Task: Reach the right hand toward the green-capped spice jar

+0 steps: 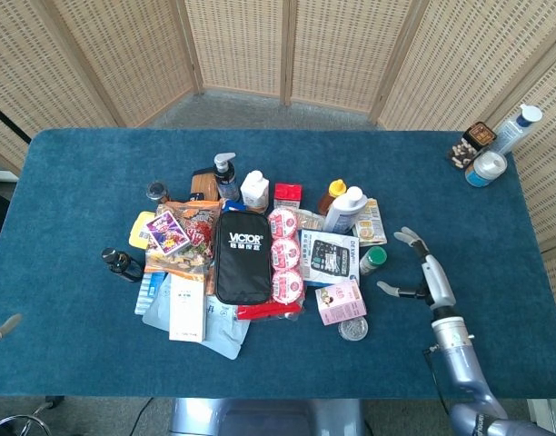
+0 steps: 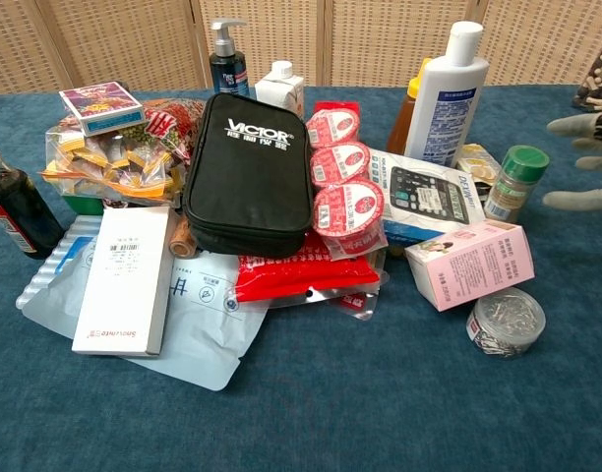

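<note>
The green-capped spice jar (image 1: 372,260) stands upright at the right edge of the pile, beside the calculator box (image 1: 328,254). In the chest view the jar (image 2: 515,183) shows at right, behind the pink box (image 2: 470,263). My right hand (image 1: 430,272) hovers open just right of the jar, fingers spread toward it and apart from it. Its fingertips (image 2: 573,126) enter the chest view at the right edge, with the thumb lower down. Only a grey tip of my left hand (image 1: 4,325) shows at the bottom left corner of the head view.
A white lotion bottle (image 1: 345,209) and an orange squeeze bottle (image 1: 332,193) stand behind the jar. A round tin of clips (image 1: 352,328) lies in front of it. A black VICTOR case (image 1: 243,255) sits mid-pile. Jars and a bottle (image 1: 486,150) stand at the far right corner.
</note>
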Motion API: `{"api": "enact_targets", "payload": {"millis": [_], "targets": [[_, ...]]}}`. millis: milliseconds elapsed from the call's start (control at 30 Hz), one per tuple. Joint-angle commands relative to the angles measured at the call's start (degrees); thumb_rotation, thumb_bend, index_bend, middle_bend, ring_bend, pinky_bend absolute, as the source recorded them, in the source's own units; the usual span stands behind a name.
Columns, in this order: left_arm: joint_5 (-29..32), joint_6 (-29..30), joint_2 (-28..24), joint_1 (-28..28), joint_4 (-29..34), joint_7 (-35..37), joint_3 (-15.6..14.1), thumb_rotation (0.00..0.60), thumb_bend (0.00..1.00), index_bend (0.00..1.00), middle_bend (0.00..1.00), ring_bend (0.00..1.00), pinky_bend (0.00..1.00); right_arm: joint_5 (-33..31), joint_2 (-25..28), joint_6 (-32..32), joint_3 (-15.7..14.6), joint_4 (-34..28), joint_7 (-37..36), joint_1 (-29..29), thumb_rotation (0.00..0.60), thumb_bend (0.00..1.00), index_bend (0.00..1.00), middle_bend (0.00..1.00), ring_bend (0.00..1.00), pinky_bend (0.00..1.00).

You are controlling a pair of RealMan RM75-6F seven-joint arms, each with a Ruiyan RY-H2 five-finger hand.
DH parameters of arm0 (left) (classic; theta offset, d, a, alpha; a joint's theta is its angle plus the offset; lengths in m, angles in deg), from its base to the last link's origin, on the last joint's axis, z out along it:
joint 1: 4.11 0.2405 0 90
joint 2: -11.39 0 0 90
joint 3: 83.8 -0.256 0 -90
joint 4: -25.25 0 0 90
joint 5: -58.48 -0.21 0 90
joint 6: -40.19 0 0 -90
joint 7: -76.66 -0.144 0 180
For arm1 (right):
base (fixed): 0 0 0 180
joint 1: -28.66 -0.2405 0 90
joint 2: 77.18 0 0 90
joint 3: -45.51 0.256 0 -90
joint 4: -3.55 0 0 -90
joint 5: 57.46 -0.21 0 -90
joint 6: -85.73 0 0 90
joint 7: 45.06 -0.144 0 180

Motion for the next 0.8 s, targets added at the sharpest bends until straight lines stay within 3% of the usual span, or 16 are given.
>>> {"api": "enact_targets", "payload": {"millis": [33, 467, 533, 633, 700, 733, 800], "targets": [[0.3, -0.2, 0.1, -0.1, 0.0, -0.2, 0.1, 0.6, 0.0, 0.0, 0.0, 0.0, 0.0, -0.5, -1.5, 0.8, 0.1, 1.5, -0.2, -0.9, 0.6, 0.01, 0.13, 0.0, 0.0, 0.0], [1.1, -0.6, 0.2, -0.3, -0.1, -0.4, 0.5, 0.6, 0.0, 0.0, 0.0, 0.0, 0.0, -1.8, -5.7, 2.0, 0.8, 3.6, -0.3, -2.8, 0.6, 0.01, 0.13, 0.0, 0.0, 0.0], [1.2, -0.5, 0.2, -0.3, -0.1, -0.3, 0.6, 0.6, 0.0, 0.0, 0.0, 0.0, 0.0, -2.1, -6.6, 1.9, 1.0, 4.1, -0.4, -3.0, 0.6, 0.01, 0.13, 0.03, 0.04, 0.0], [1.4, -0.5, 0.1, -0.3, -0.2, 0.0, 0.6, 0.6, 0.0, 0.0, 0.0, 0.0, 0.0, -2.3, -8.5, 0.8, 1.7, 5.7, -0.1, -3.3, 0.6, 0.01, 0.17, 0.21, 0.2, 0.04], [1.6, -0.5, 0.1, -0.3, -0.3, 0.1, 0.7, 0.6, 0.0, 0.0, 0.0, 0.0, 0.0, -2.6, -9.8, -0.2, 2.1, 6.9, 0.3, -3.3, 0.6, 0.01, 0.23, 0.39, 0.35, 0.18], [1.6, -0.5, 0.1, -0.3, -0.3, 0.2, 0.7, 0.6, 0.0, 0.0, 0.0, 0.0, 0.0, -2.7, -10.3, -0.6, 2.3, 7.4, 0.5, -3.4, 0.6, 0.01, 0.29, 0.52, 0.47, 0.3], [1.7, -0.5, 0.0, -0.2, -0.4, 0.3, 0.8, 0.6, 0.0, 0.0, 0.0, 0.0, 0.0, -3.0, -11.5, -1.3, 2.7, 8.5, 1.0, -3.4, 0.6, 0.01, 0.38, 0.66, 0.6, 0.46]]}}
